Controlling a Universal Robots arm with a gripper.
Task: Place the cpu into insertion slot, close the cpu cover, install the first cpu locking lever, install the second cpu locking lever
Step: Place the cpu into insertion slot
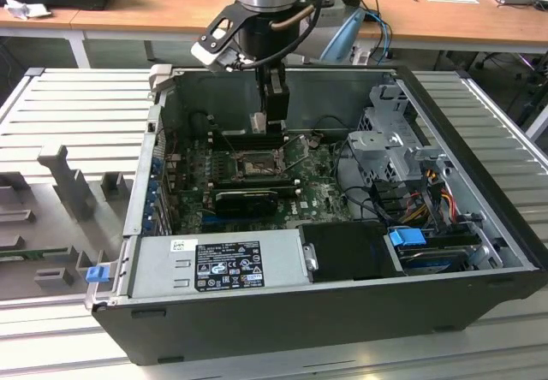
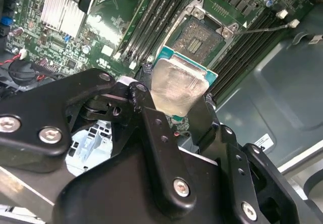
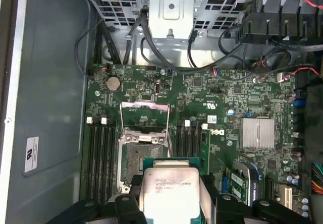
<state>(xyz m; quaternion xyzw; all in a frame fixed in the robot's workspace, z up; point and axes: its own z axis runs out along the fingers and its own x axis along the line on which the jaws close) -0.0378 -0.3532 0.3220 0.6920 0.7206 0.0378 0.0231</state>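
My gripper (image 1: 268, 125) hangs inside the open computer case, shut on the cpu (image 1: 259, 123), a small square chip with a silver top. In both wrist views the cpu (image 2: 179, 85) (image 3: 169, 191) sits clamped between the black fingers (image 2: 151, 118), edges pinched on two sides. It hovers above the green motherboard (image 3: 212, 90), just beside and above the insertion slot (image 3: 141, 158) (image 2: 202, 37), whose dark pin field lies bare. The cpu cover (image 3: 145, 105) stands folded back, open, at the slot's right side in the exterior view. A thin locking lever (image 2: 260, 29) sticks out from the socket, unlatched.
Long black memory slots (image 3: 98, 153) flank the socket on both sides. A silver heatsink (image 3: 258, 133) sits on the board. A drive cage (image 1: 390, 145) with cables fills the exterior view's right; the power supply (image 1: 214, 260) lies at the front. A long black card (image 1: 247, 198) sits near the socket.
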